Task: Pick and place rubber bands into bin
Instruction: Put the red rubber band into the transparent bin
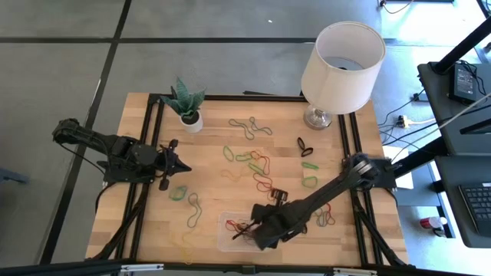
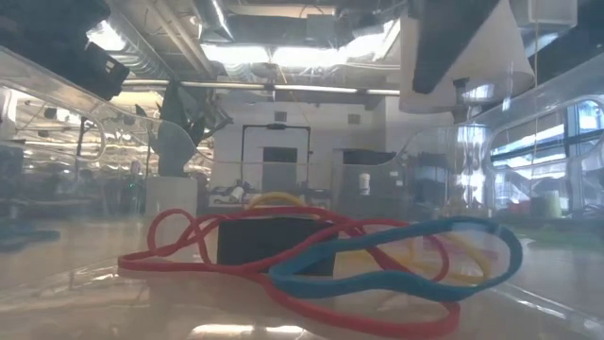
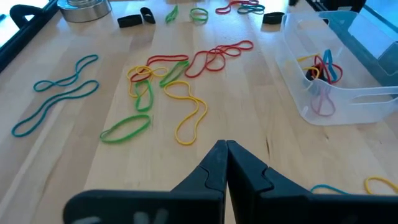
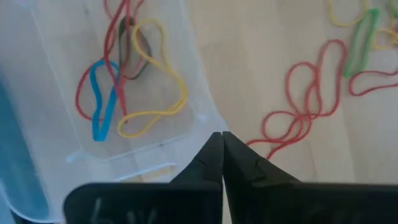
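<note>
Many rubber bands (image 1: pixel 257 165) in red, green, yellow and teal lie scattered flat on the wooden table, as the left wrist view (image 3: pixel 168 74) also shows. The clear plastic bin (image 1: pixel 226 241) sits near the table's near edge. Red, blue, yellow and dark bands (image 4: pixel 124 74) lie on its floor, and the low view (image 2: pixel 377 260) shows them up close. My right gripper (image 1: pixel 252 230) is shut, with its tips (image 4: pixel 222 140) over the bin's rim and nothing between them. A red band (image 4: pixel 311 99) lies on the table just beside the bin. My left gripper (image 1: pixel 184 164) waits shut (image 3: pixel 226 149) over the table's left part.
A white-shaded lamp (image 1: pixel 341 61) stands at the far right corner and a small potted plant (image 1: pixel 186 103) at the far left. Black frame rails (image 1: pixel 149 176) run along both sides of the table. Small black rubber bands lie among the others.
</note>
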